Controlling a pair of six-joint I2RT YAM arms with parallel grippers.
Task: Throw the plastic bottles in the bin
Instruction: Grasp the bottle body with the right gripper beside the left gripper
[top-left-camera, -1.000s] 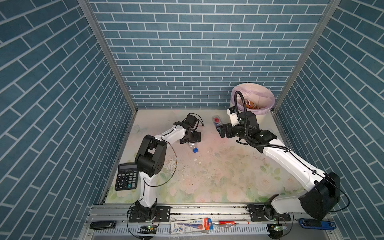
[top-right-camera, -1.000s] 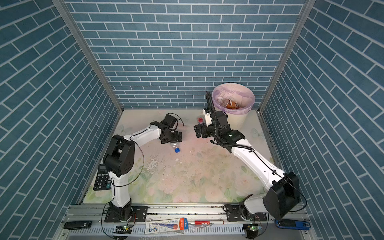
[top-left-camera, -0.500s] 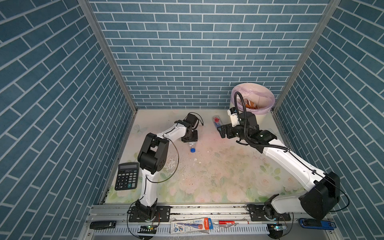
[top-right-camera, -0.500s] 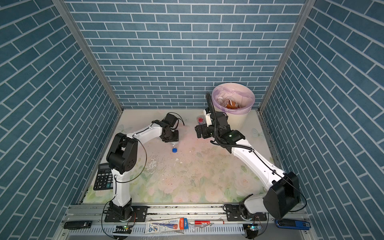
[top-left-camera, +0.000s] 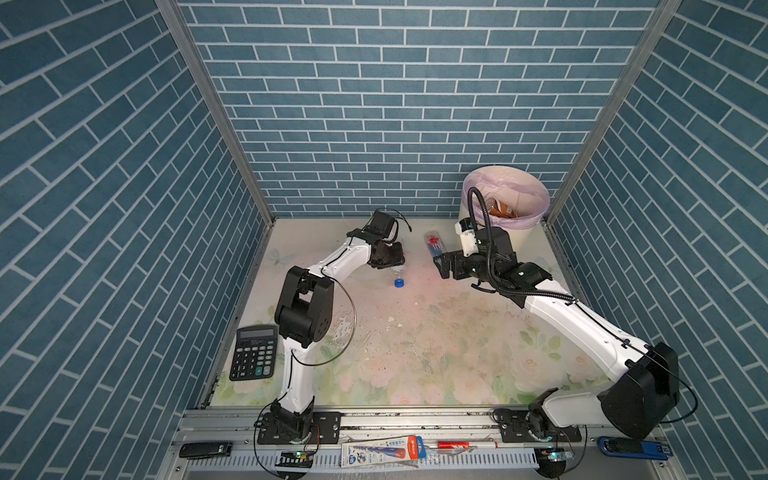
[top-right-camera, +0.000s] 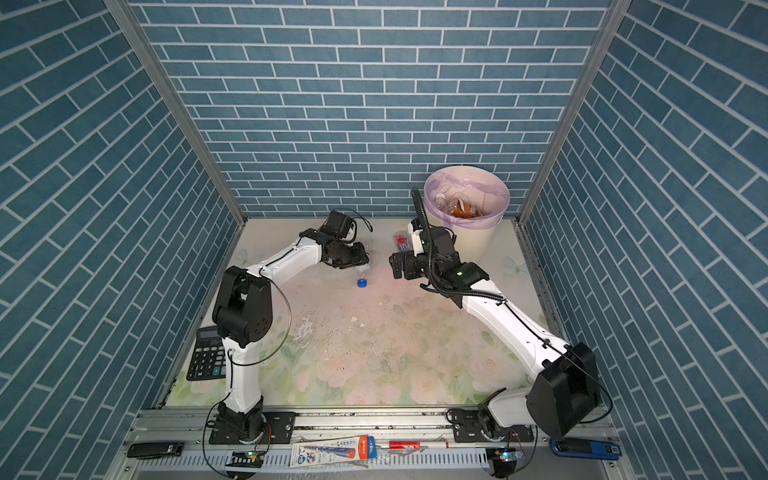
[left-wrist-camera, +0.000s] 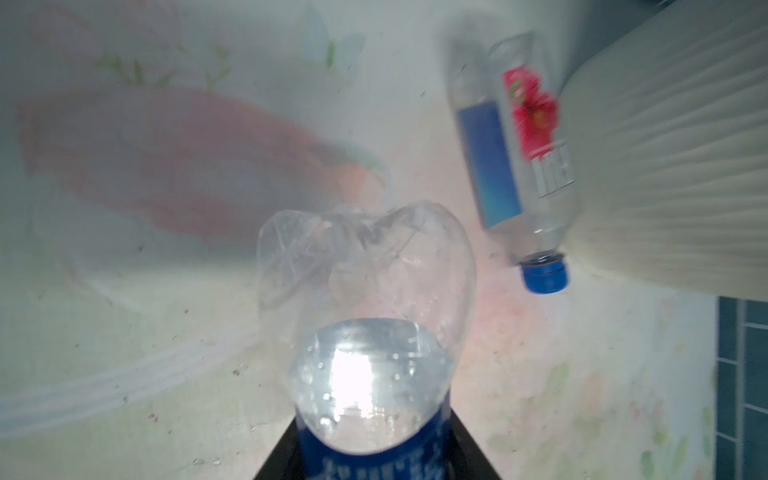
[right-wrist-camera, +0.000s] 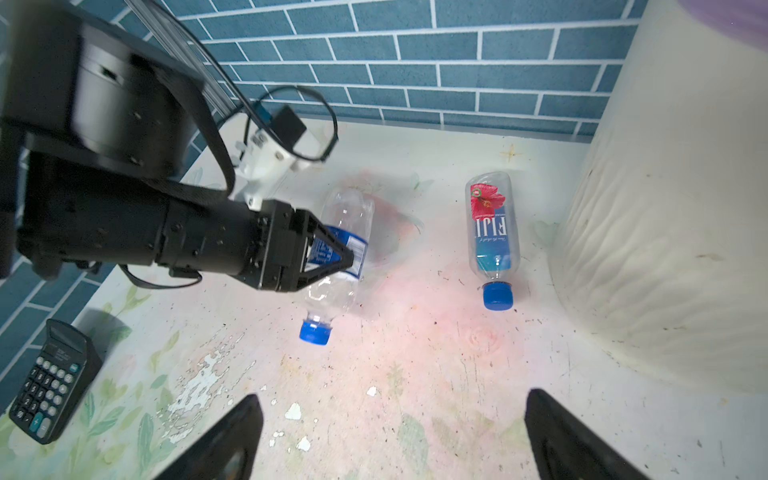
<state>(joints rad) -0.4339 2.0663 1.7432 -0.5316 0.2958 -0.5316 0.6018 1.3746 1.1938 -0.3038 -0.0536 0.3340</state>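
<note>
Floral-print bench (top-left-camera: 415, 353), surface worn and flaked around the middle. bin (top-left-camera: 525, 241) stands upright in the far right corner, lilac liner folded over the rim. A brown bottle (top-left-camera: 500, 208) lies inside it, seen in both top views.

Right arm reaches in from the front right. right tool (right-wrist-camera: 395, 440) is spread wide with nothing between the fingers, hovering over bare bench near the bin.

Left arm stretches toward the back centre. left tool (right-wrist-camera: 343, 254) is clamped narrow on the blue label of the clear bottle (right-wrist-camera: 349, 208). Left wrist view agrees: bottle body sits between the fingers, its far end crumpled.

calculator (top-left-camera: 253, 353) lies flat at the left bench edge, well apart from both tools.

Fiji bottle (right-wrist-camera: 492, 232) lies on its side on the bench, between the left tool and the bin. It is just beside the bin wall with a small gap showing, blue cap pointing toward the front.

Clear bottle's blue cap also points toward the front, low near the bench. Cannot tell whether it is lifted or resting.
</note>
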